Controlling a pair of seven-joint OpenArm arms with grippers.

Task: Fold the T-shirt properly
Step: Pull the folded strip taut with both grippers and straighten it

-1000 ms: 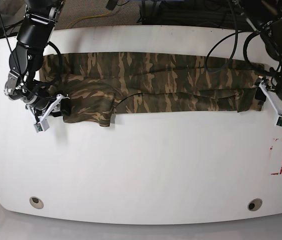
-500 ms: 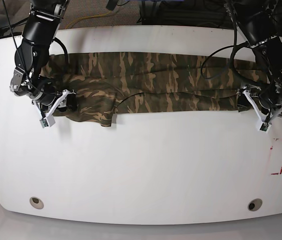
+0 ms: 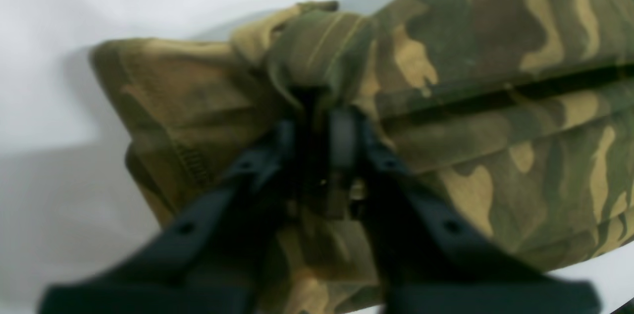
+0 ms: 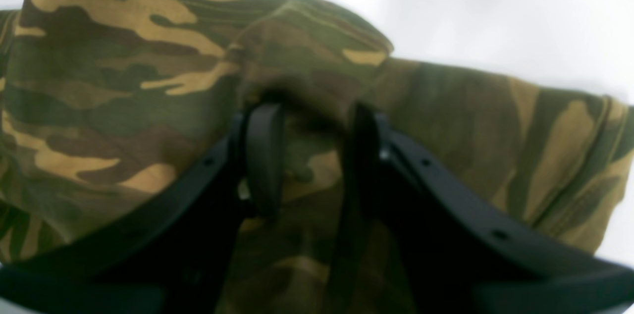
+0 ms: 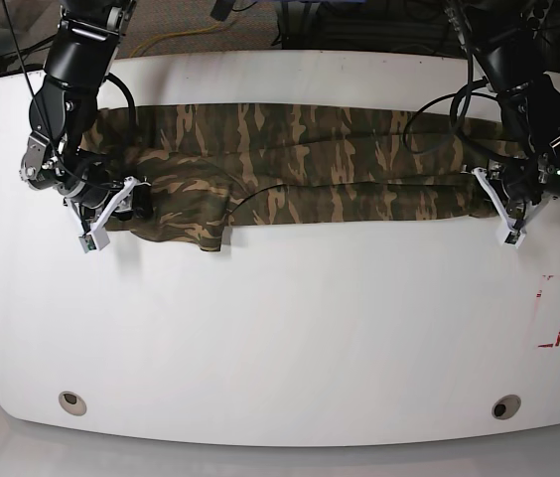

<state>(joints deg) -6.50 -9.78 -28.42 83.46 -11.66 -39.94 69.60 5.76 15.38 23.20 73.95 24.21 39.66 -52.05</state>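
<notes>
Base view: the shirt [image 5: 310,169] lies as a long band across the far half of the white table [image 5: 290,338], one gripper at each end; the right gripper [image 5: 126,204] sits at this view's left end, the left gripper [image 5: 489,194] at its right end; left wrist view: the left jaws are pinched tight on a bunched fold of cloth [image 3: 317,51] at the shirt's edge; right wrist view: the right jaws stand a little apart, clamping a raised hump of cloth [image 4: 307,81] between them
</notes>
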